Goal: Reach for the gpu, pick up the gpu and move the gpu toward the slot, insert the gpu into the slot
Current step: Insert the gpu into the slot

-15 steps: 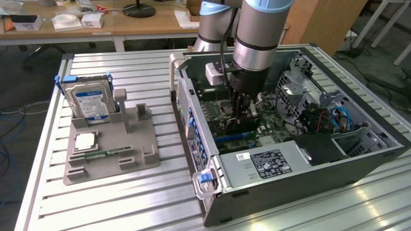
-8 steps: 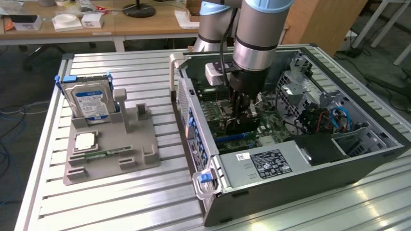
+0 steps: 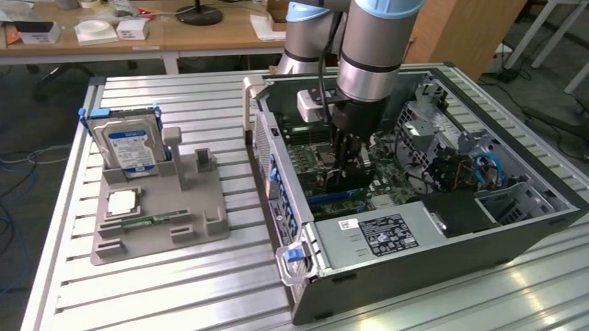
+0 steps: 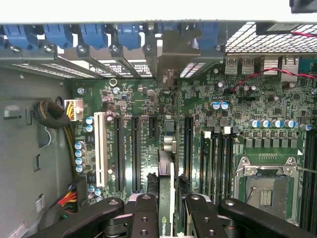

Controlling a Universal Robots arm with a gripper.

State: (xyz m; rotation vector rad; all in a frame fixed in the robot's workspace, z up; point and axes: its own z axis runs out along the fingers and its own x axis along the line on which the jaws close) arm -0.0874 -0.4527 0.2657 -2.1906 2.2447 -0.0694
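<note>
A: Exterior view: the arm (image 3: 368, 62) stands almost upright, wrist pointing straight down into the open case (image 3: 414, 241) on the exterior view's right of the table (image 3: 184, 289). The gripper (image 3: 344, 181) sits low over the motherboard (image 3: 308, 148). Which step is this?

B: Insertion, I judge. In the wrist view the fingers (image 4: 143, 213) are closed on the gpu (image 4: 167, 183), which stands on edge between them. The card runs toward the far wall of the case, with its bracket (image 4: 173, 52) up at the rear openings.

A: And the slot?

B: Hidden beneath the card. Other long dark connectors (image 4: 134, 153) lie just beside it on both sides. I cannot tell whether the card's edge is touching or already seated.

A: What does seating call for?

B: The card's edge has to be parallel to the slot and directly over it, with the bracket lined up with its opening. The press has to go straight down, without tilt. A sideways slip could land the card on a neighbouring connector.
</note>
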